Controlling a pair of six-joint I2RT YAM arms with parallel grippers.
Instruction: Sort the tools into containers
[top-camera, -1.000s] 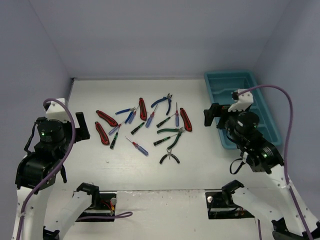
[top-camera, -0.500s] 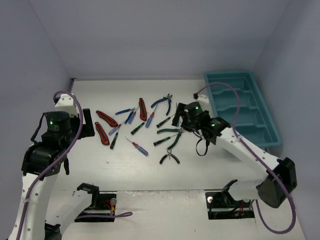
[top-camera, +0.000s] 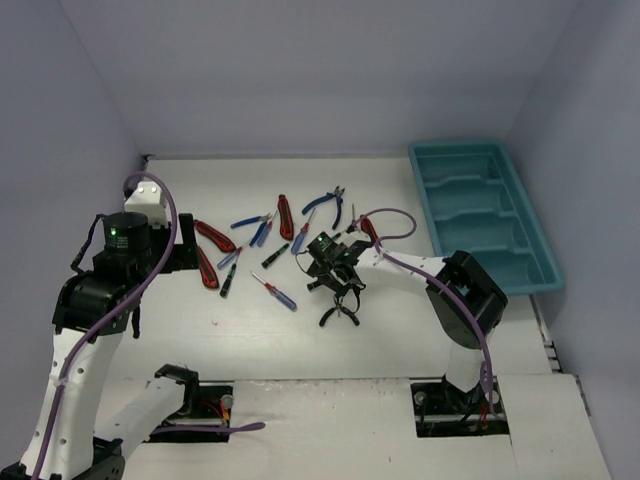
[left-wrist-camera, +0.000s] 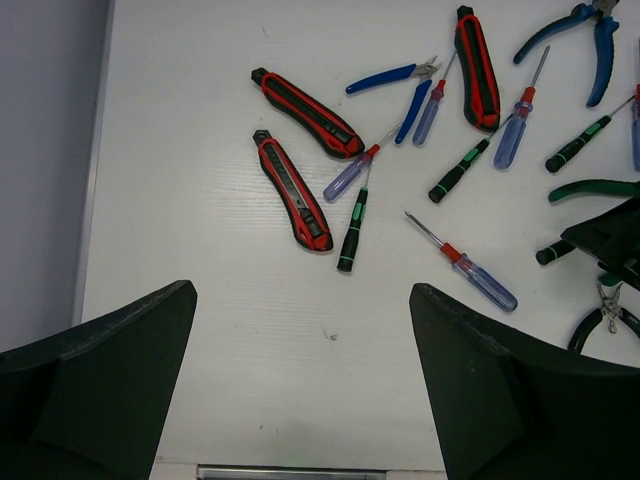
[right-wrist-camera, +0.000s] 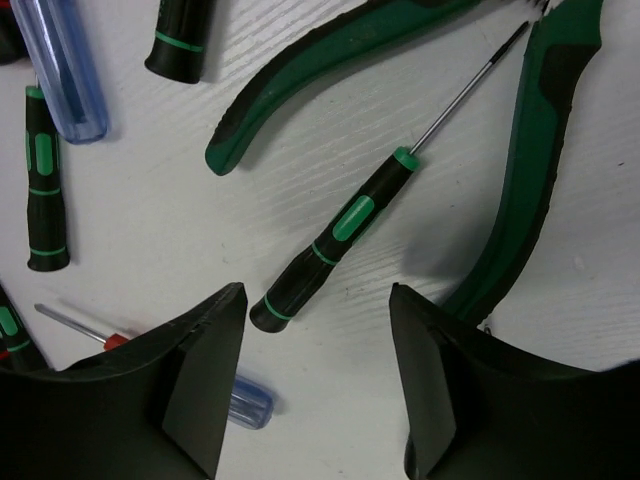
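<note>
Just ahead of right gripper (right-wrist-camera: 318, 305), black-green screwdriver (right-wrist-camera: 345, 225)

We see a long teal plastic tray (top-camera: 480, 215) with raised rims and several compartments, lying lengthwise at the far right of the white table (top-camera: 400, 330). The tools lie flat and scattered well to its left: red-black utility knives (left-wrist-camera: 293, 190) on the left of the cluster, blue-handled pliers (top-camera: 328, 203) on the far side, green-handled pliers (right-wrist-camera: 330, 70) with handles spread, a slim dark screwdriver with green bands (right-wrist-camera: 335, 235) between those handles, a clear-blue-handled screwdriver (left-wrist-camera: 480, 282), and black-handled pliers (top-camera: 341, 310) nearest us
</note>
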